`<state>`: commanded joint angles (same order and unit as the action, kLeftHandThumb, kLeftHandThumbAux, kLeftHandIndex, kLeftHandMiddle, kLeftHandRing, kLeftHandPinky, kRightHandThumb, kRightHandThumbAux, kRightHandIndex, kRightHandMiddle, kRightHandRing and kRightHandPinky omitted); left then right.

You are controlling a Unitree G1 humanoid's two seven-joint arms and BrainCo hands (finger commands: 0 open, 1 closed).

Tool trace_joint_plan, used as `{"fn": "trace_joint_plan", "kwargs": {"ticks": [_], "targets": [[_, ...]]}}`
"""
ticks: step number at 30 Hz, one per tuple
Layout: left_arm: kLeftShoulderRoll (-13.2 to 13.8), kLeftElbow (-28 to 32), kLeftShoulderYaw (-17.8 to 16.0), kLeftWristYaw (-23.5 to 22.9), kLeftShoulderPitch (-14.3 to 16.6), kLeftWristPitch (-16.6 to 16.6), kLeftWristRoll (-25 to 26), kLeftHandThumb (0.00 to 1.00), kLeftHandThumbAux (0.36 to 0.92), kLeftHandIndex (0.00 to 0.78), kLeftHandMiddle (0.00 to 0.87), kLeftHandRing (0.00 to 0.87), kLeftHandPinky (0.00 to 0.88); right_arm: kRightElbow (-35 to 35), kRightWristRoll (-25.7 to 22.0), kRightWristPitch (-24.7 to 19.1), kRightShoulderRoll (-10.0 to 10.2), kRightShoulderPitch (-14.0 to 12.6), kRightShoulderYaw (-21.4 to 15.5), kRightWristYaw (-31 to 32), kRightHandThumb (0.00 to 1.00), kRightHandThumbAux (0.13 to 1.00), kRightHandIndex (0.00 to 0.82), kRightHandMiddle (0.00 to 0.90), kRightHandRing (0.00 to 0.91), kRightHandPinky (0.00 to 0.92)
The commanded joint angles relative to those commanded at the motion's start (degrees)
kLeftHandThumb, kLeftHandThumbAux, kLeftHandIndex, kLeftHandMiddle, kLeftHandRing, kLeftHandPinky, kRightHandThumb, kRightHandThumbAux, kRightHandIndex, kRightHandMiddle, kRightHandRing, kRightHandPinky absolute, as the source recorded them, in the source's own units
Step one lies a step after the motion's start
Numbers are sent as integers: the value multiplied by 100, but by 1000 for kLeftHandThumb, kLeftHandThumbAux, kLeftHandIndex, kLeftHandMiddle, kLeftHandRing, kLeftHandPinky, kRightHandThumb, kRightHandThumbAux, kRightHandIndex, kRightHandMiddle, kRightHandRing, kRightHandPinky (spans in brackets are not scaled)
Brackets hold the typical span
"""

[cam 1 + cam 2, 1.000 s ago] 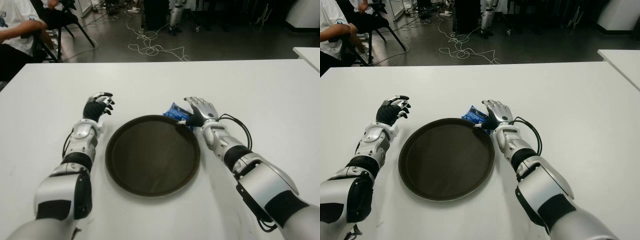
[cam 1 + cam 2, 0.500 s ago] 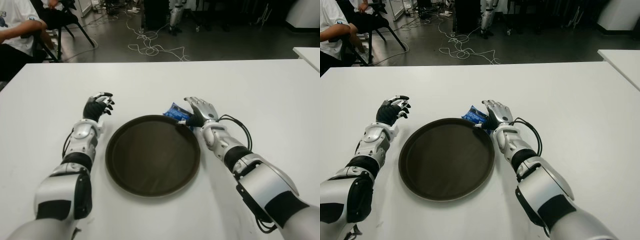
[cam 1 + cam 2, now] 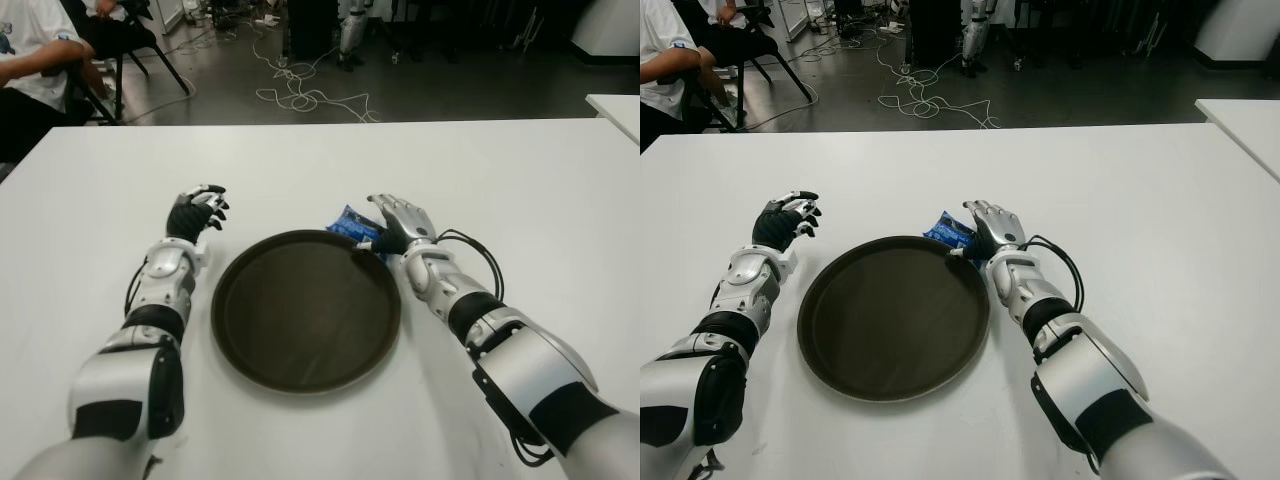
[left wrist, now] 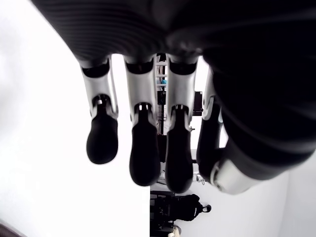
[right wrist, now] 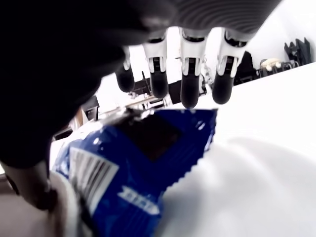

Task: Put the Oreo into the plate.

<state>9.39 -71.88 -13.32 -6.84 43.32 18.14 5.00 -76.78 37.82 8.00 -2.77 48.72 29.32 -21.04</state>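
A round, dark, matte plate [image 3: 305,310] with a raised rim is seen empty on the white table [image 3: 520,190]. The glossy, crinkled blue Oreo packet [image 3: 352,224] lies against the plate's far right rim, under the right hand [image 3: 402,222], whose fingers [image 5: 190,81] are extended above it, not closed. The left hand [image 3: 196,212] is shown left of the plate, fingers relaxed, holding nothing.

A glossy blue Oreo packet [image 5: 143,168], printed with white stripes and a dark cookie picture, is lying beside a round dark-brown plate [image 3: 305,310] on a plain white table [image 3: 520,180]. The silver-backed right hand [image 3: 400,222] and black-gloved left hand [image 3: 196,213] are showing black fingertips [image 5: 190,94].
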Motion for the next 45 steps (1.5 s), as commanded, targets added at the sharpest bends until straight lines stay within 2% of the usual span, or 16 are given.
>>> {"fn": "trace_joint_plan", "kwargs": {"ticks": [7,13,24,45], "targets": [[-7,-6,-9,26,12,-28,7,697,714,426,606,635,669,7,48,194,-46,-20,38,-5,22,667,77,136,175,247],[-11,-4,-16,33,13,-32,14,697,715,425,607,637,668,8,65,267,-67,-28,45,-175,27,684,111,192,227,280],[-18,4,-3,49,9,0,1,697,714,426,597,630,661,8,14,185,-79,-6,-19,-325,52,680,116,225,252,298],[-21,0,10,69,1,-1,0,698,713,427,606,631,655,3,-45,217,-118,5,-128,-314,90,679,185,283,310,335]]}}
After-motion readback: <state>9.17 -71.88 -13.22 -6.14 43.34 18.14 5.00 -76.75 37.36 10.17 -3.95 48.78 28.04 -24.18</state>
